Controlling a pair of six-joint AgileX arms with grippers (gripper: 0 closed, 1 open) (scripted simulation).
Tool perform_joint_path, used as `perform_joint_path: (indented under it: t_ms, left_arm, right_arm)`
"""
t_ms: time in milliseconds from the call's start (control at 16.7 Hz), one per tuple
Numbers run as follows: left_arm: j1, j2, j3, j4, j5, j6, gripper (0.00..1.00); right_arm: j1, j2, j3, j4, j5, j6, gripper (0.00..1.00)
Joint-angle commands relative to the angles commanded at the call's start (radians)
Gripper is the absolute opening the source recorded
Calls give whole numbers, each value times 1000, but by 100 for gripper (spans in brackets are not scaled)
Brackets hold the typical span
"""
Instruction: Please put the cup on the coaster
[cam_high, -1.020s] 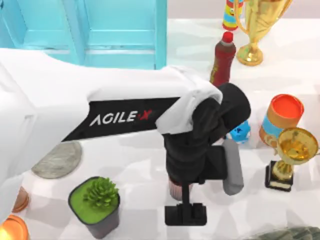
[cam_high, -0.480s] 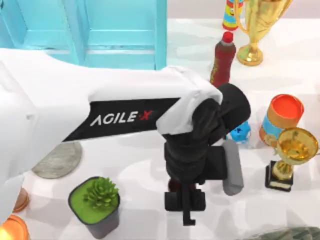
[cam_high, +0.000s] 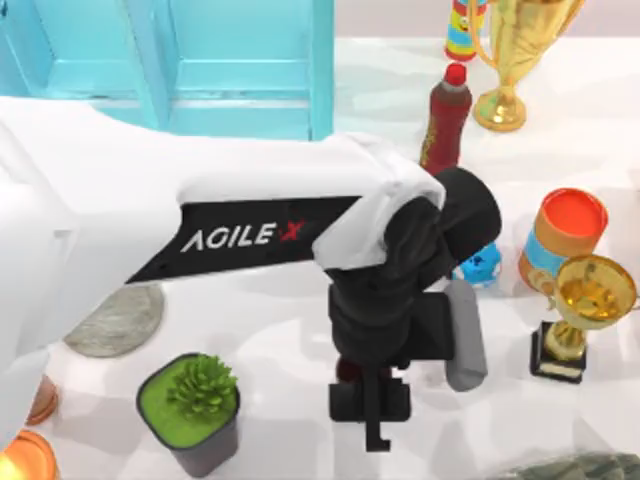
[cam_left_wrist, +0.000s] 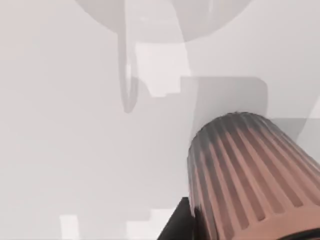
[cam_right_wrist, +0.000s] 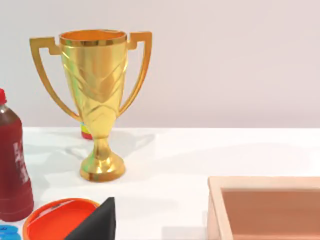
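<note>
A: Top cam?
B: Above the table (cam_high: 280, 320), looking down, close enough that the left arm (cam_high: 200, 215) covers much of the frame.
A: Left wrist cam?
B: Very close to the tabletop, cup (cam_left_wrist: 250, 180) right by the lens.
A: Right wrist?
B: Low, facing level across the table to the wall. Shares w/ top cam: gold trophy (cam_right_wrist: 97, 100), red bottle (cam_right_wrist: 12, 165), orange can (cam_right_wrist: 60, 217).

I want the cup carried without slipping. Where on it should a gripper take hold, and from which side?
Grip the cup across its ribbed side wall, about mid-height, coming down from above. It stands upright on the table, and its round, slightly tapered body gives two opposite faces for the fingers; the ribs should help friction. The left gripper already has its fingers closed around it.
</note>
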Motion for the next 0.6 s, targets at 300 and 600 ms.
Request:
perform_joint_path:
  t_ms: [300, 600]
  left_arm:
    - [0, -1, 0, 0, 0, 2, 0]
    - [93, -33, -1, -35, 5, -103, 0]
  right_arm:
    - [0, 0, 0, 0, 0, 0, 100]
    - [0, 0, 0, 0, 0, 0, 100]
